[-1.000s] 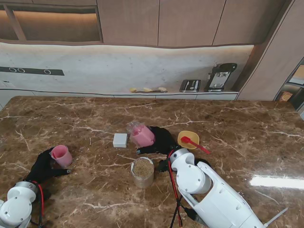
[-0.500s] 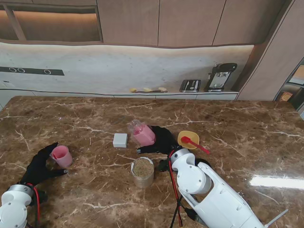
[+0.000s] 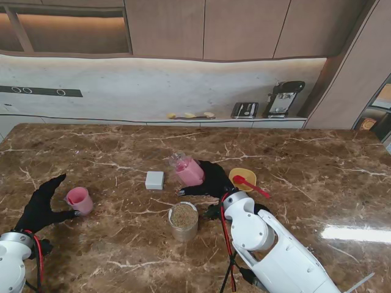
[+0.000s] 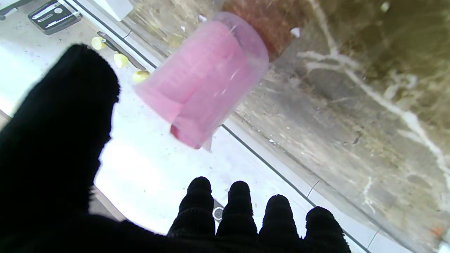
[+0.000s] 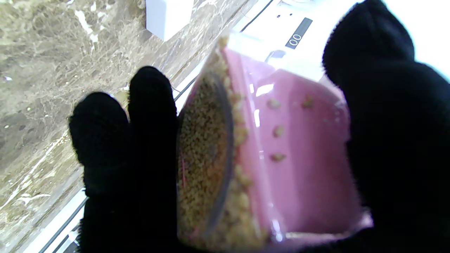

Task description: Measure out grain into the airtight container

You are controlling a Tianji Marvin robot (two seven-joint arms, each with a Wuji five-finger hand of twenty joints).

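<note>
Right hand (image 3: 211, 179) fingers clamped on tilted grain cup (image 3: 189, 171), beyond jar (image 3: 183, 221); left hand (image 3: 40, 209) fingers apart.

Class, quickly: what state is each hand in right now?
Left hand: open, beside the pink cup.
Right hand: shut on the grain cup.

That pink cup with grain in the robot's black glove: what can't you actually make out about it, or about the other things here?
- Pink cup: part of its side, hidden by the right hand in the right wrist view.
- Container: the single grains, too small in the stand view.
- Red scoop: its contents, too small there.
- Left hand: palm cut off by the left wrist view's edge.
</note>
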